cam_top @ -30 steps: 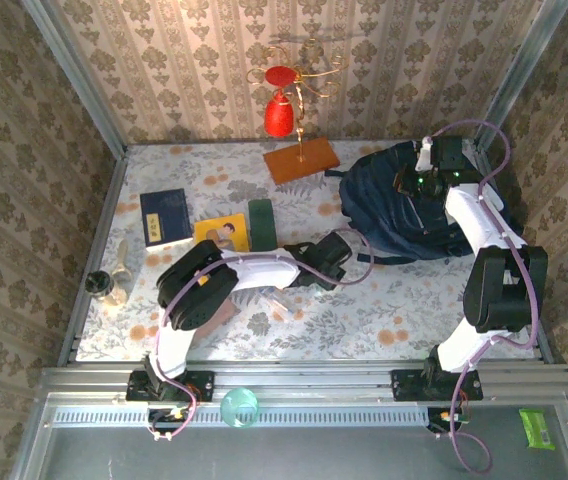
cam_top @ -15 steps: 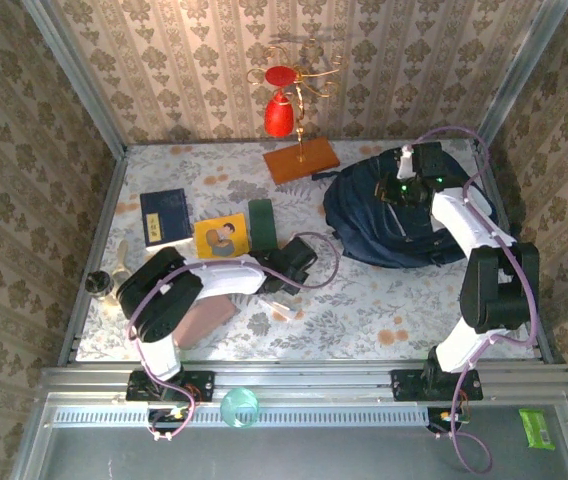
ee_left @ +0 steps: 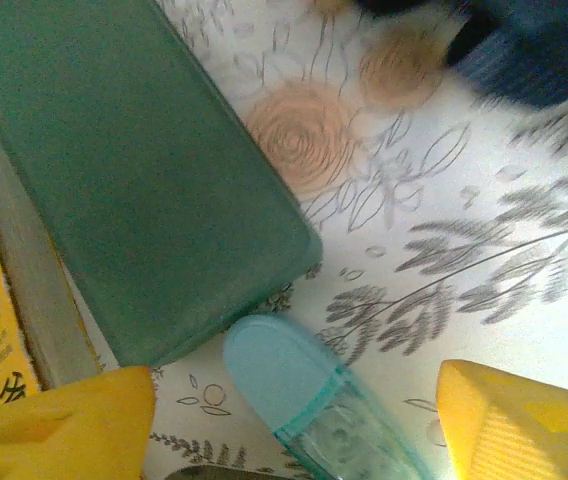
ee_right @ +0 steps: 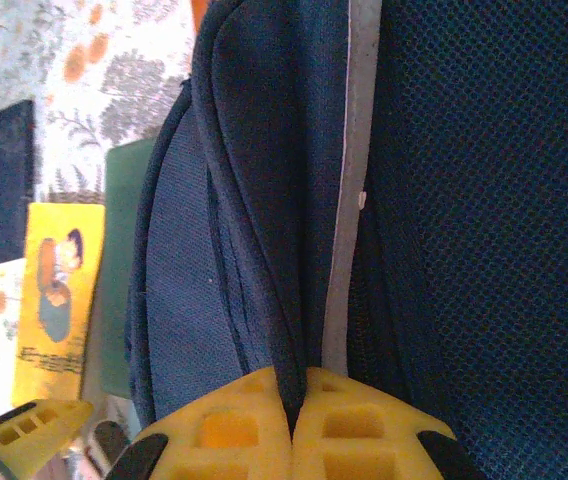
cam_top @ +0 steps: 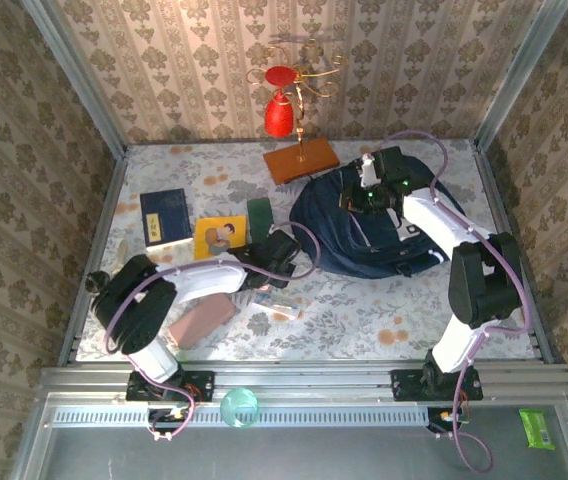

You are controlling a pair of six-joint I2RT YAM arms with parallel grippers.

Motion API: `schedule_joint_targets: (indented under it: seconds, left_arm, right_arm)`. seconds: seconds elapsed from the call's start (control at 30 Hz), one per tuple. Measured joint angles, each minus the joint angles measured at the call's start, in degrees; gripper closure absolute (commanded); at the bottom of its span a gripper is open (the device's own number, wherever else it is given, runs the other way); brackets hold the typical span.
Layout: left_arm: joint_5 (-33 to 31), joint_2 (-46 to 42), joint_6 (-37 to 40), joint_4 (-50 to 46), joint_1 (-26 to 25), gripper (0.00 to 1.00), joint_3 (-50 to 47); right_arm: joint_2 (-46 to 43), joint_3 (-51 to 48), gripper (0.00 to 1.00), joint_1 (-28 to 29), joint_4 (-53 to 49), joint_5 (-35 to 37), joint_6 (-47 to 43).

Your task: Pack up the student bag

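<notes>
The student bag (cam_top: 364, 235), a big dark navy backpack, lies at the back right of the table. My right gripper (cam_top: 362, 196) is shut on a fold of its navy fabric (ee_right: 292, 420), beside a grey trim strip (ee_right: 349, 180). My left gripper (cam_top: 276, 254) hovers open, left of the bag. Between its yellow fingers (ee_left: 524, 420) lies a clear tube with a light blue cap (ee_left: 299, 385), flat on the cloth and not gripped. A green case (ee_left: 134, 180) lies just beyond the tube.
A yellow book (cam_top: 221, 236), the green case (cam_top: 260, 218) and a small dark blue book (cam_top: 164, 215) lie in a row at the left. A pinkish flat item (cam_top: 202, 318) is near the front. A red ornament on an orange base (cam_top: 300, 160) stands at the back.
My right gripper has dragged the bag leftward toward the table's middle. My left gripper has slid left, away from the bag, and now sits over the blue-capped tube by the green case.
</notes>
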Motion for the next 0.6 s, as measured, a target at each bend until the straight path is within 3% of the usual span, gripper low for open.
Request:
schedule_joint_targets:
  seconds: [0.3,0.6]
  left_arm:
    - [17.9,-4.4,-9.4,10.5,4.2,0.08,0.1]
    - [29.3,-0.9,-17.3,18.9,7.4,0.22,0.5]
  right_arm:
    - [0.0,2.2,1.0,-1.2,-0.6,-3.0,2.8]
    - [0.0,2.2,1.0,-1.9,0.9,-6.7,6.9]
